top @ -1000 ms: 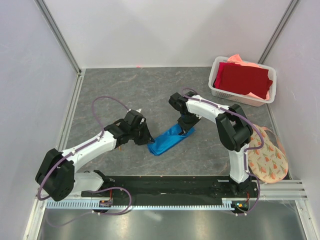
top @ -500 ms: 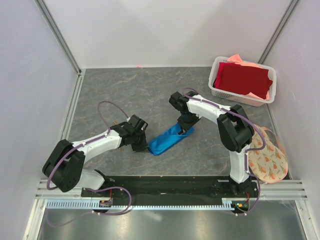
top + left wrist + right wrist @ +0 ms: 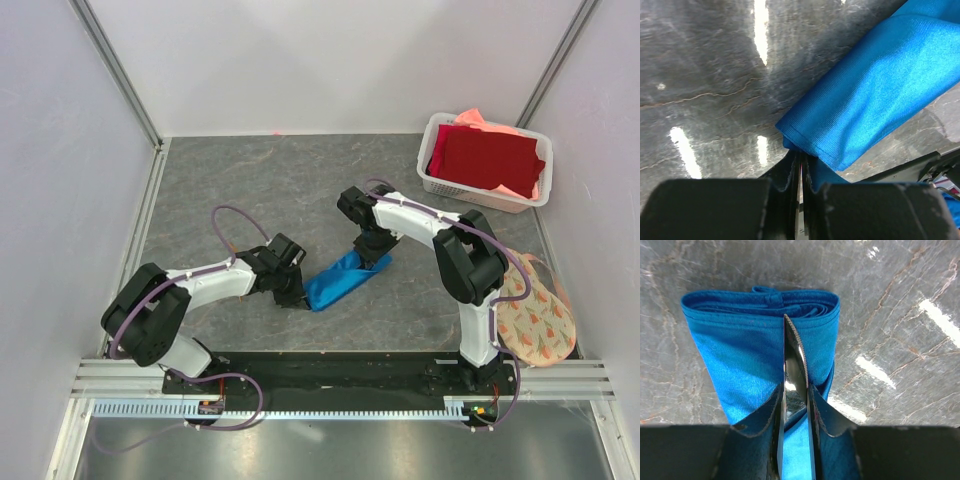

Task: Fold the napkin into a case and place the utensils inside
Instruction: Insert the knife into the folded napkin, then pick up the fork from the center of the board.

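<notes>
The bright blue napkin point(image 3: 345, 277) lies mid-table as a narrow layered case, running from lower left to upper right. My left gripper point(image 3: 296, 296) is shut at its lower-left end. In the left wrist view the tips point(image 3: 800, 155) sit at and just under the cloth's corner point(image 3: 880, 95); I cannot tell whether they pinch a layer. My right gripper point(image 3: 372, 250) is at the upper-right end. In the right wrist view it point(image 3: 796, 390) is shut on a thin shiny serrated utensil point(image 3: 792, 347) that lies along the cloth point(image 3: 750, 340). Bits of an orange-brown stick show from behind my left arm.
A white basket point(image 3: 432, 180) at the back right holds a dark red cloth point(image 3: 487, 158) and a salmon-pink cloth point(image 3: 480, 118). A round floral mat point(image 3: 540, 310) lies at the right edge beside the right arm. Walls close in left, back and right.
My left arm has drawn in and its gripper has moved down to the case's lower-left end. The case's left end has shifted slightly. The right arm has held still.
</notes>
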